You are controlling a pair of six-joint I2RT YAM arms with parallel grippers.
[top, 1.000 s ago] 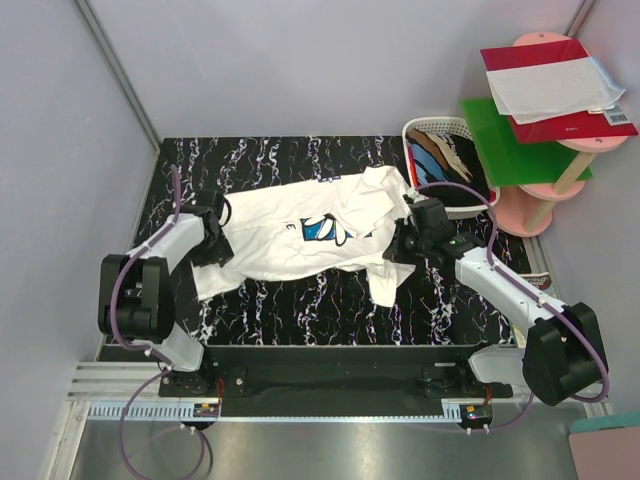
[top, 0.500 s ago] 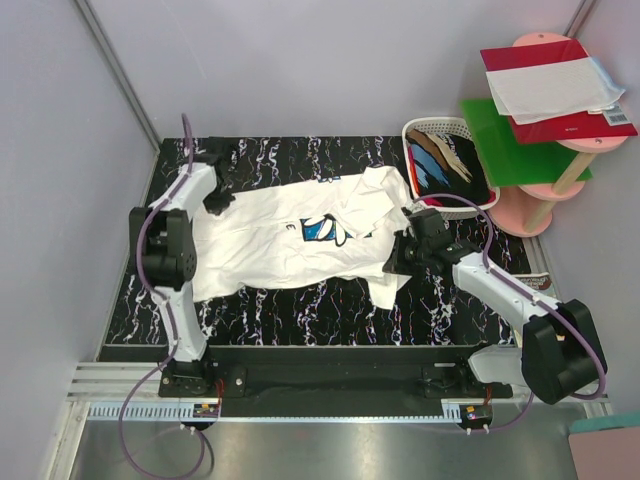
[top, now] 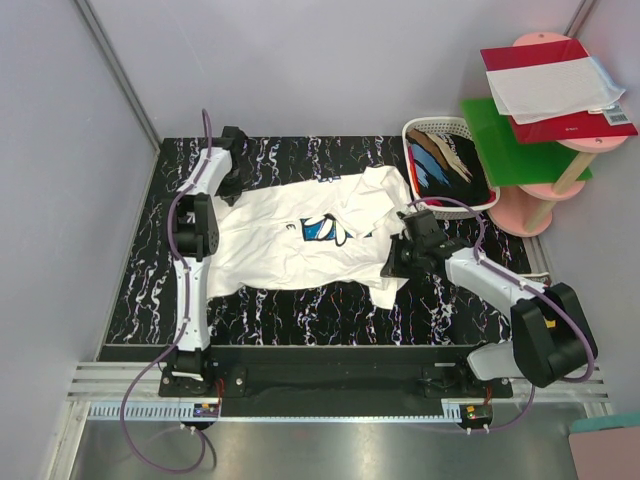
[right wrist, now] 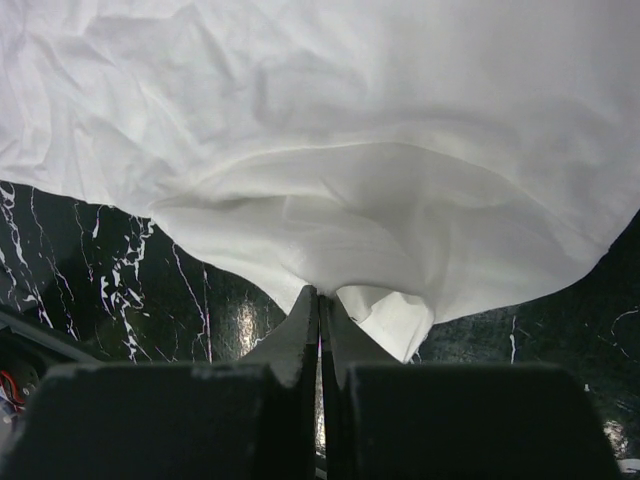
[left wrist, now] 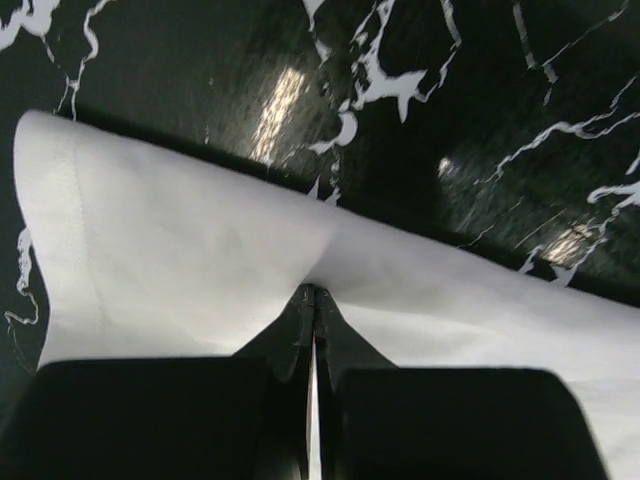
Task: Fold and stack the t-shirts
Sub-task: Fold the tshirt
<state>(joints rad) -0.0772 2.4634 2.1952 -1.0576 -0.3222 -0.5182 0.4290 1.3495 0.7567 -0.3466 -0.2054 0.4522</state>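
Landmark = black marbled tabletop (top: 300,312). At its far-L part the L arm is stretched fwd, w/ the L gripper (top: 228,190) at the shirt's upper-L corner. Wrist view: L gripper (left wrist: 313,292) fingers pressed together, only a hairline slit btwn them, pinching a fold by the hemmed edge of the white tee (left wrist: 190,260); cloth tents up at the tips.

White tee (top: 285,248) lies spread across the tabletop's middle, mostly flat but wrinkled. Blue print (top: 322,231) is face up, and the upper-R part is bunched.

R of tabletop centre, R gripper (top: 393,263) sits at the tee's R edge. Wrist view: R gripper (right wrist: 318,293) fingers clamped tight on gathered cloth, a small flap hanging just beside the tips.

At the tabletop's far-R corner, white basket (top: 441,124) holds other tees (top: 445,165), dark, blue & tan, in a heap. Off the tabletop's R side: green board (top: 510,140), and a red folder (top: 565,125) w/ white sheet (top: 550,88) on a pink stand (top: 530,210).
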